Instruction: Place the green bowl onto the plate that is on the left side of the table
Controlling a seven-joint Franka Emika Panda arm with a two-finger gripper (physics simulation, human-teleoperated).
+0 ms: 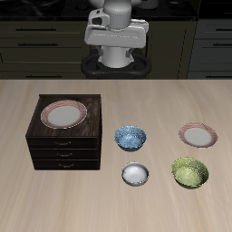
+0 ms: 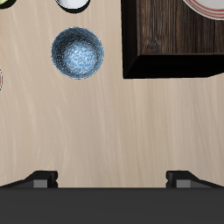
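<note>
Nearest the table's front edge in the exterior view sit the small white-grey bowl (image 1: pixel 134 173) and, beside it, the green bowl (image 1: pixel 190 172), resting upright on the bare table (image 1: pixel 109 204) with nothing touching it. Sweeping across from the other side: a dark wooden drawer cabinet (image 1: pixel 65 145) carries a plate with a browner rim (image 1: pixel 62 113) on its top; then comes the blue patterned bowl (image 1: pixel 130 138), then the plate (image 1: pixel 198 135) with the pinkish-red rim, lying just behind the green bowl. The gripper (image 2: pixel 112 178) hangs high near the robot's base, well apart from everything; the wrist view shows its two fingers spread wide with nothing between them. Judged from here, the main risk is mistaking targets: the two plates look alike, and three bowls cluster close together. A careless descent could also clip the white-grey bowl, or tip the green bowl's rim.
</note>
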